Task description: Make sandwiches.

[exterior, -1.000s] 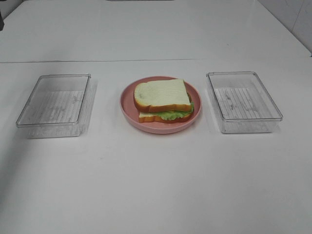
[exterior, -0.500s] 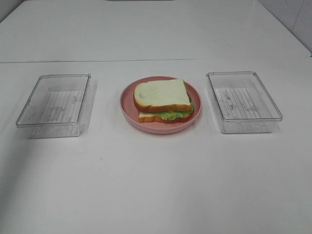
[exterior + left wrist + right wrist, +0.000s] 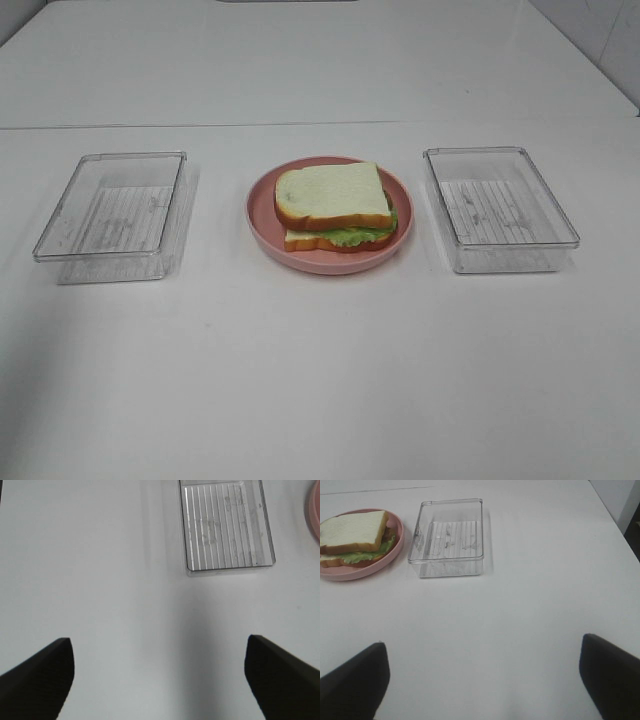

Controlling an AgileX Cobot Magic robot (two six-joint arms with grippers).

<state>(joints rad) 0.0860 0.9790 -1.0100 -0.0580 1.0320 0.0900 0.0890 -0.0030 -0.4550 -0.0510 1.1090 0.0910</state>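
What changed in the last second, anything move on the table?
Nothing visibly changed. The stacked toy sandwich sits on the round pink plate as before, with the two clear plastic boxes on either side, both empty. Nothing was taken hold of or let go.

The left gripper [image 3: 160, 680] hangs above the white counter [image 3: 100, 570] with its jaws spread wide and nothing between them. Only its two dark fingers [image 3: 37, 677] show, one at each lower corner of the picture, and bare counter lies in the gap. Ahead of the gripper, well apart from it, a clear plastic box [image 3: 227, 527] sits on the counter; its floor is ribbed with fine parallel lines and marked with faint smudges, and nothing lies inside. Beside the box, a sliver of a pink plate [image 3: 315, 512] shows at the frame's edge.
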